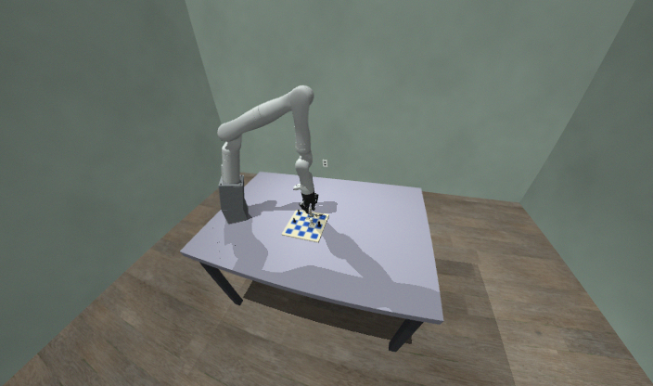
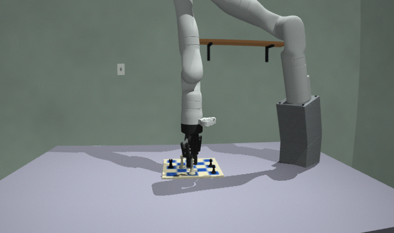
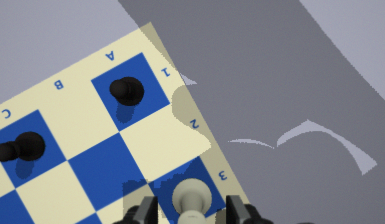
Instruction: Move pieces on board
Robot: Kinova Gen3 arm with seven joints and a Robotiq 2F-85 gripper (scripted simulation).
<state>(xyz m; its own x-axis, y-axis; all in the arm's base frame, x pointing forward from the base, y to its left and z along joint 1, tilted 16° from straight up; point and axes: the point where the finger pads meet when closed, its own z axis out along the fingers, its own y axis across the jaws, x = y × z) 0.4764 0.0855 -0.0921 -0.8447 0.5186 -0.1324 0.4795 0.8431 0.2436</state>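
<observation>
The white piece on A3 (image 3: 192, 194) (image 2: 192, 171) stands upright on its blue square. My gripper (image 3: 192, 212) (image 2: 192, 163) (image 1: 310, 211) is partly open and low around this piece's upper part, with one finger on each side. In the wrist view gaps show between piece and fingers. The black piece on C1 (image 3: 29, 146) (image 2: 210, 163) (image 1: 293, 221) stands upright on its blue square, left of the gripper in the wrist view. Square B2 (image 3: 108, 172) is blue and bears no piece. The chequered board (image 3: 85, 70) (image 2: 204, 176) lies flat on the table.
A black piece (image 3: 130, 91) (image 2: 213, 169) (image 1: 299, 212) stands on A1. Another white piece (image 2: 181, 162) (image 1: 312, 223) and a black piece (image 2: 170, 164) (image 1: 319, 224) stand on the side away from the robot's base. The arm's shadow falls over part of the board.
</observation>
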